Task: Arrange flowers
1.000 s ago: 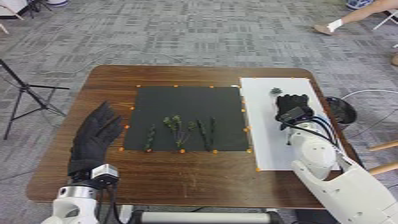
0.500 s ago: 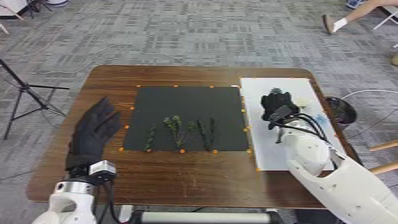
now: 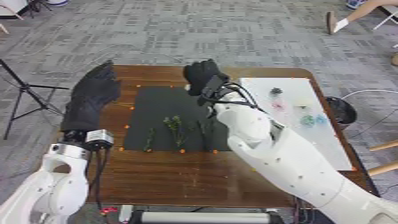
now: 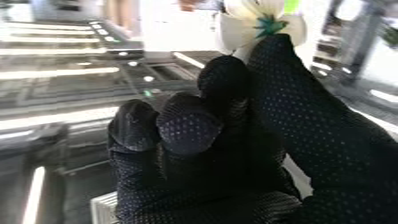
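Placing a white flower point(image 4: 233, 30) on the black mat point(image 3: 160, 107) looks like the step in hand, judging by where the right arm is. Far left: left hand point(image 3: 91, 95), fingers straight, holding nothing, by the table's point(image 3: 133, 175) left side; likely just waiting. Next, on the mat: a thin stem point(image 3: 150, 137), then leafy stems point(image 3: 175, 129), then a dark stem point(image 3: 203, 131) partly behind the right arm. No blooms visible on the mat. Right hand point(image 3: 202, 72) is over the mat's far edge, pinching the white flower between thumb and fingertips, petals facing out. Next move probably calls for lining the flower up with a stem's far end, lowering it flat, then parting thumb and fingers gently so it doesn't stick to the glove. Right: white board point(image 3: 320, 145) with a dark green rosette point(image 3: 276, 91), pink flower point(image 3: 279, 105), pale yellow flower point(image 3: 302, 106), teal flower point(image 3: 307, 120) and blue flower point(image 3: 322, 119), all probably for later.
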